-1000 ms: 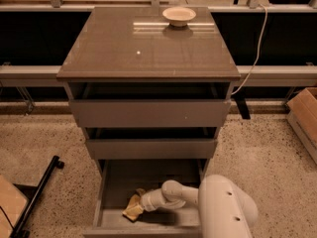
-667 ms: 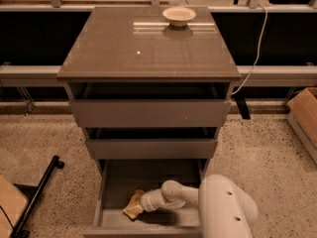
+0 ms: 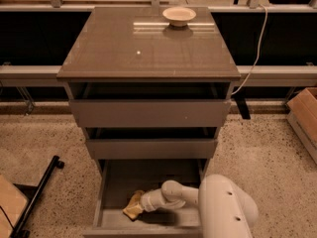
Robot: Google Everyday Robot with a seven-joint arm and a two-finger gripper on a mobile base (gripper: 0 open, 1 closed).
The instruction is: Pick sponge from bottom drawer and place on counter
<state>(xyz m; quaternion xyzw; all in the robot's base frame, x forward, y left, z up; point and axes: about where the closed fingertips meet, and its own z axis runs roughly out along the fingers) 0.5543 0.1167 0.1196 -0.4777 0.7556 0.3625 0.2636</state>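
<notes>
The bottom drawer [image 3: 111,182] is pulled out at the bottom of the camera view. The tan-yellow sponge [image 3: 132,206] lies inside it, near the front left. My white arm reaches down into the drawer from the right, and the gripper [image 3: 141,204] sits right at the sponge's right side, touching it. The fingers are hidden by the wrist and the sponge. The counter [image 3: 119,48] is the glossy grey-brown top of the cabinet, with a small white dot on it.
A pale round bowl [image 3: 179,16] stands at the counter's back. The two upper drawers [image 3: 148,113] are slightly open. A cardboard box [image 3: 304,113] is at the right, a black bar [image 3: 37,195] lies on the floor at the left, and a white cable [image 3: 255,43] hangs at the right.
</notes>
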